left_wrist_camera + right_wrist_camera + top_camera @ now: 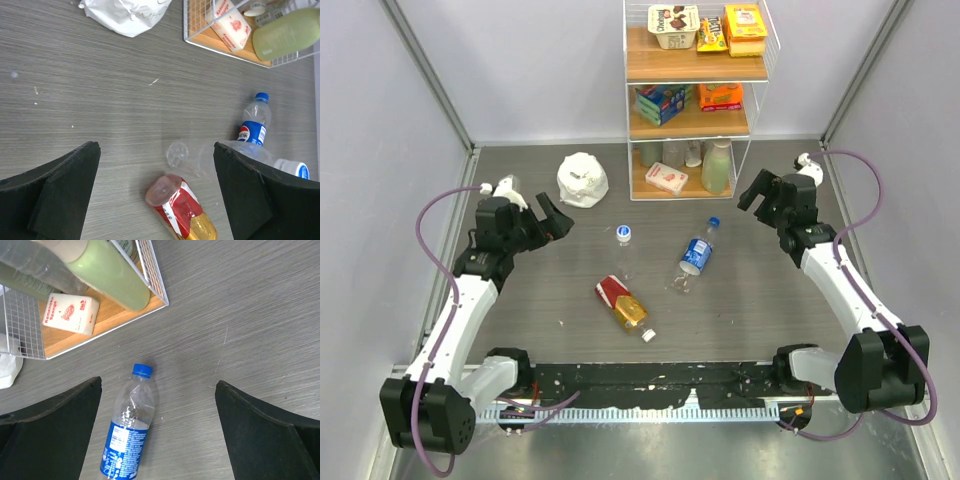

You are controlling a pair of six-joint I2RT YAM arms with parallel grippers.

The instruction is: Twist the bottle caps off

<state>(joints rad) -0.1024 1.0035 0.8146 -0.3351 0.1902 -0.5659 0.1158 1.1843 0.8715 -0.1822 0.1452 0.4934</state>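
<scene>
One camera looks down over the whole table (pixel 750 310) from high at its near edge, while both wrist cameras peer down close, sharing the blue-label bottle (pixel 255 131).

Left wrist view: the amber bottle (pixel 182 212) is running off the bottom edge, part of the clear bottle's body is hiding behind a black gripper finger (pixel 255 195), and the white bag (pixel 125 15) is being cropped at the top. Right wrist view: the base of the blue-labelled bottle (pixel 129 432) is being cut off below.
</scene>
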